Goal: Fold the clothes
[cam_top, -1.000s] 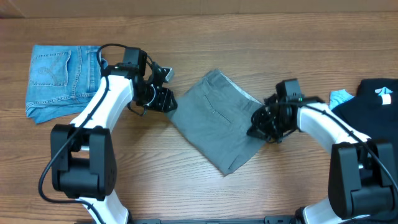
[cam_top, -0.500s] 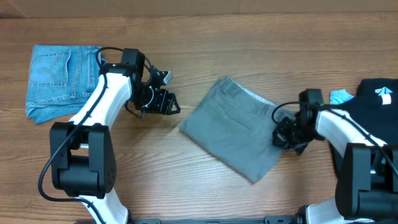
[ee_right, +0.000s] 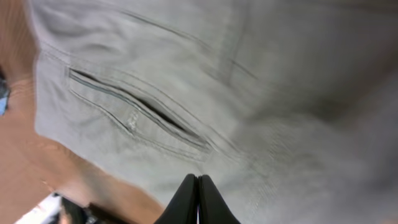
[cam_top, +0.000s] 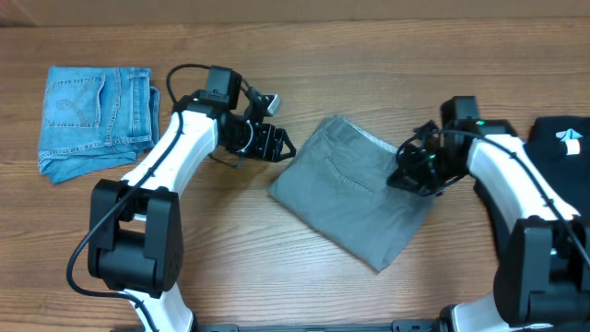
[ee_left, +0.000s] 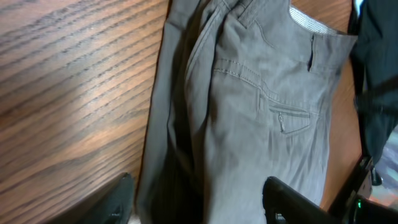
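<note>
Shorts lie folded, skewed, mid-bench. My L end effector gapes wide at their left edge. R end effector is closed, hovering above their right part. Best: pinch hem low, pull slow, square edges.

**Off-task items on the tabletop**

Top-left corner, you've got blue denim shorts: folded, lying flat, back pocket facing up w/ stitching visible, bottom edge a bit uneven. They sit well apart from everything else.

Far right edge, you'll see a black garment, cut off by the frame, so shape & type can't be told. A small pale mark sits on its top side, approx. white w/ light blue; too small to read.

Tabletop itself is brown wood-grain, grain running left-right in the overhead view. Along the back edge there's a lighter tan strip.
</note>
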You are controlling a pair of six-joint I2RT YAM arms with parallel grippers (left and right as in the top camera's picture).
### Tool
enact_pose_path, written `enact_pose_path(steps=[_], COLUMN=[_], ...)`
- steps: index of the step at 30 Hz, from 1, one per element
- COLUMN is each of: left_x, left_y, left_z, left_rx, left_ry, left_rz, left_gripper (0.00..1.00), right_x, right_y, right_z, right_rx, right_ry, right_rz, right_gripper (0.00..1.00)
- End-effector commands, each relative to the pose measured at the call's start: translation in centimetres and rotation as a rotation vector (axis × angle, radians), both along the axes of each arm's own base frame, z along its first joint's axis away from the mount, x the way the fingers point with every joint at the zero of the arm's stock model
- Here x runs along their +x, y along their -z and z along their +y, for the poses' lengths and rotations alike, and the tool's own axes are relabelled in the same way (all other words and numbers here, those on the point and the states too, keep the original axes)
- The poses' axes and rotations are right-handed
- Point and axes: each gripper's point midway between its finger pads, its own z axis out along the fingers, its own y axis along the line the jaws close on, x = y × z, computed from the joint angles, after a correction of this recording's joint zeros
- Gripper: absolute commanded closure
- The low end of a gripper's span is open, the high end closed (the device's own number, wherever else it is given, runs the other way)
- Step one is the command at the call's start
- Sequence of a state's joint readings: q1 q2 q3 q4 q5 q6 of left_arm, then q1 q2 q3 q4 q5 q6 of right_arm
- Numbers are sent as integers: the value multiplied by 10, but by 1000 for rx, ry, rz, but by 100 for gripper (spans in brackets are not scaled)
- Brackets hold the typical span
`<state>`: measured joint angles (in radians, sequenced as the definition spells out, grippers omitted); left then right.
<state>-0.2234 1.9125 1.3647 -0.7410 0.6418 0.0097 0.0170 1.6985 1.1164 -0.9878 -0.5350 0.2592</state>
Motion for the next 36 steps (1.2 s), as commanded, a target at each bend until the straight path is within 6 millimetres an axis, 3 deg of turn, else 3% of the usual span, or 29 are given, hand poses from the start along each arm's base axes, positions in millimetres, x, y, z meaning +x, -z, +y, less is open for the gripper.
enact_pose_path(steps=[1, 2, 5, 8, 12, 18, 26, 31, 33, 36], left_x=[3, 1, -10, -16, -25, -49, -62, -32, -24, -17], left_y=[3, 1, 7, 0, -27, -21, 39, 101, 118, 127], left_z=[-14, -22, -41, -53, -68, -73, -55, -14, -6, -3], left_rx=[-41, -78, -150, -232, -410, -388, -62, 251, 287, 281], left_ry=[-7, 23, 93, 185, 291, 402, 389, 47, -29, -75], left_rz=[7, 1, 33, -3, -54, -69, 11, 125, 151, 159], left_gripper=[44, 53, 96, 96, 96, 96, 96, 96, 96, 96], right_x=[-18, -21, -36, -45, -51, -46, -44, -45, -45, -45], right_y=[15, 22, 50, 68, 80, 81, 81, 81, 81, 81], right_z=[32, 37, 43, 41, 40, 41, 41, 41, 41, 41], right_rx=[52, 51, 49, 46, 42, 45, 45, 45, 44, 44], right_ry=[-103, -111, -55, -20, -14, -15, 3, 4, 5, 5], right_rz=[-15, -11, 64, 111, 150, 126, 130, 133, 136, 136], right_gripper=[95, 95, 95, 94, 94, 93, 92, 92, 92, 92])
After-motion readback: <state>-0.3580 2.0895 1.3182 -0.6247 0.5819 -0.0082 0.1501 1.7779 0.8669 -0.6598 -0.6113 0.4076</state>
